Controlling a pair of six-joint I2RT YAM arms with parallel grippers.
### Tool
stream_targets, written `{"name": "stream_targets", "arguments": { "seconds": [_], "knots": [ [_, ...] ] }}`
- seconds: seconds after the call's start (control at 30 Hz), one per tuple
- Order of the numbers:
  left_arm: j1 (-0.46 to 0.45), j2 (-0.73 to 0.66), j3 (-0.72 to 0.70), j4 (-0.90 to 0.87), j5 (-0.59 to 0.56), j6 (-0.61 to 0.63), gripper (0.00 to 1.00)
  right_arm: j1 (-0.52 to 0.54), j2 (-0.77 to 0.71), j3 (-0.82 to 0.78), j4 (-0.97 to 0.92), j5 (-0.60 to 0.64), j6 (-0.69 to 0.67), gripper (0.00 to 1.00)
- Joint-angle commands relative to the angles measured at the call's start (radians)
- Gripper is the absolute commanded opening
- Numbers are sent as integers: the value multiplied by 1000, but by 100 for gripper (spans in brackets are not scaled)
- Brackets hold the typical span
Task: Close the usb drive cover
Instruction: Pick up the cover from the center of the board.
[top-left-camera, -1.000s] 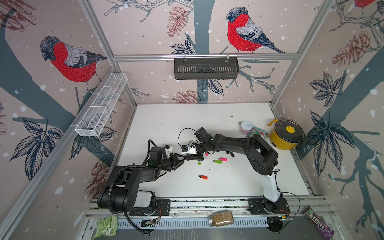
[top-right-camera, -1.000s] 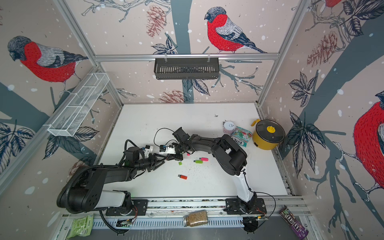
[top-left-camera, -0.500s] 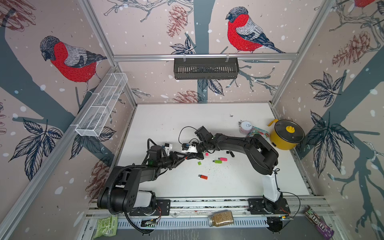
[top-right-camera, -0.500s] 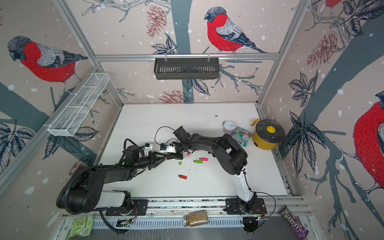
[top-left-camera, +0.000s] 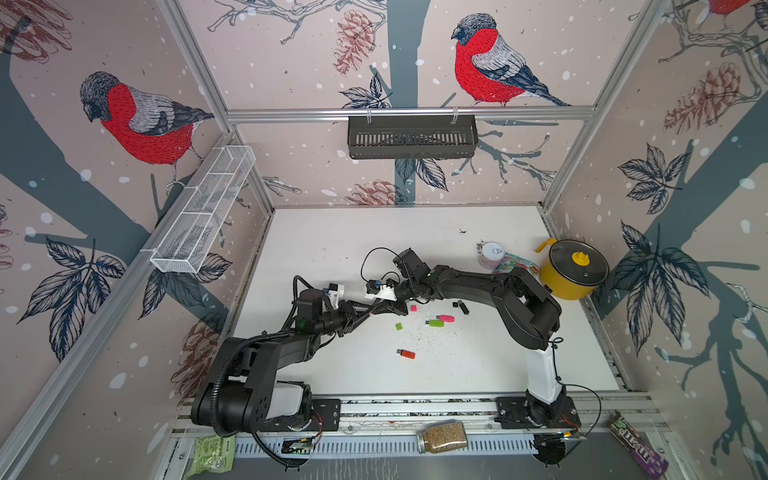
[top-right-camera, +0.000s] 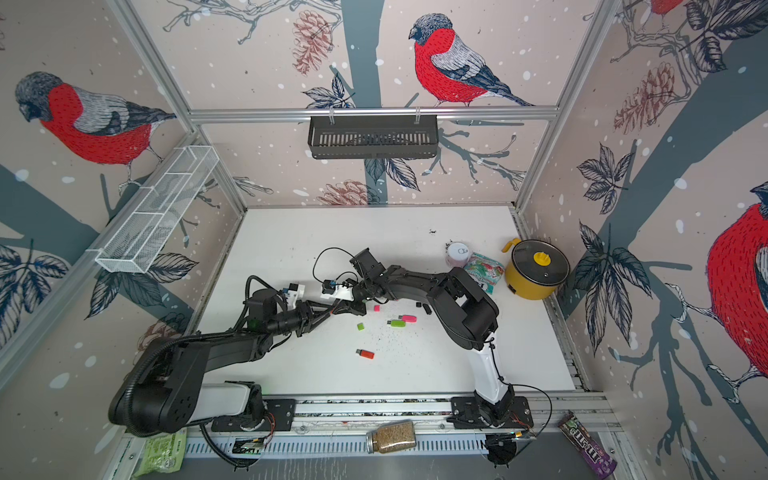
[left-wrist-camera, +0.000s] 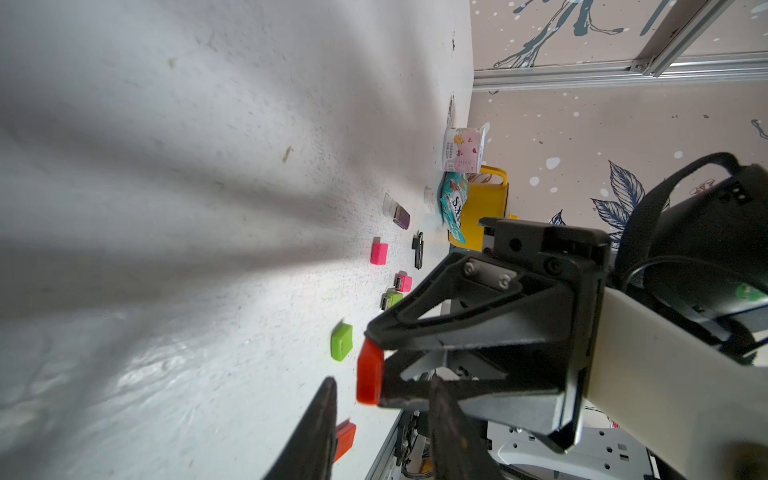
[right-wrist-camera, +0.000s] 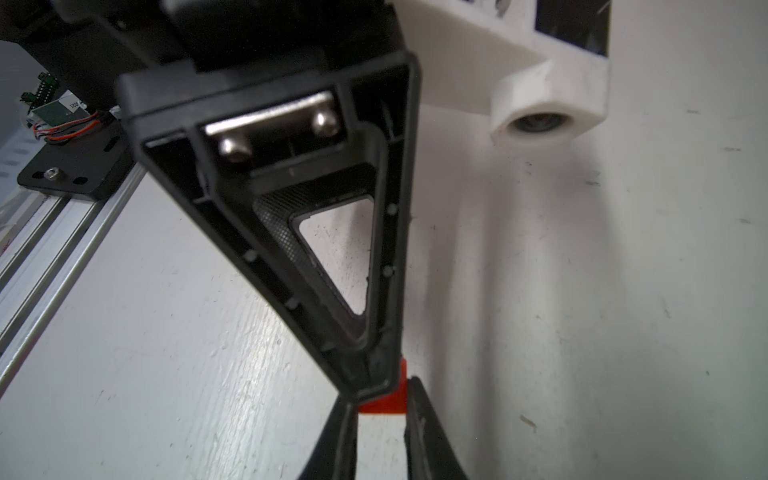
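1. A white wire-mesh rack (top-left-camera: 203, 208) hangs on the left wall, split into compartments. They look empty.
2. The left gripper (left-wrist-camera: 381, 386) reaches toward the table's middle. In the left wrist view its fingers (left-wrist-camera: 320, 424) stand partly apart and straddle an orange-red USB piece (left-wrist-camera: 369, 376). Bare table shows between one finger and the piece.
3. The right gripper (right-wrist-camera: 380, 405) pinches that piece at its tip, jaws closed tight on it. Whether it is drive or cover cannot be told.
4. In both top views the meeting grippers hide most of that piece; only the wrist views show it clearly.
5. A black basket (top-left-camera: 411, 137) hangs on the back wall, its inside hidden.
6. Loose on the white table (top-left-camera: 332, 249) lie a green cap (top-left-camera: 399, 326), an orange drive (top-left-camera: 406, 354) with its metal plug bare, a pink cap (top-left-camera: 413, 308), a green drive (top-left-camera: 435, 323) just beside a pink drive (top-left-camera: 446, 318), and a black drive (top-left-camera: 461, 306).
7. Only the left wrist view shows a purple drive (left-wrist-camera: 401, 216) with a clear cap.
8. A glass jar (top-left-camera: 442, 436) of brown grains lies on its side at the front rail.
9. Near the right wall stand a lidded white cup (top-left-camera: 490, 252) and a yellow pot (top-left-camera: 561, 291), lid on.
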Motion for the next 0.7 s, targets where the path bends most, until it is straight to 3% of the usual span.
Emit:
{"name": "stream_targets", "arguments": {
  "seconds": [0.0, 0.67],
  "knots": [
    [-1, -6, 2, 33, 22, -14, 37, 1, -10, -2, 25, -31, 22, 21],
    [-1, -27, 14, 37, 11, -33, 24, 2, -19, -23, 102, -54, 71, 21]
  ]
}}
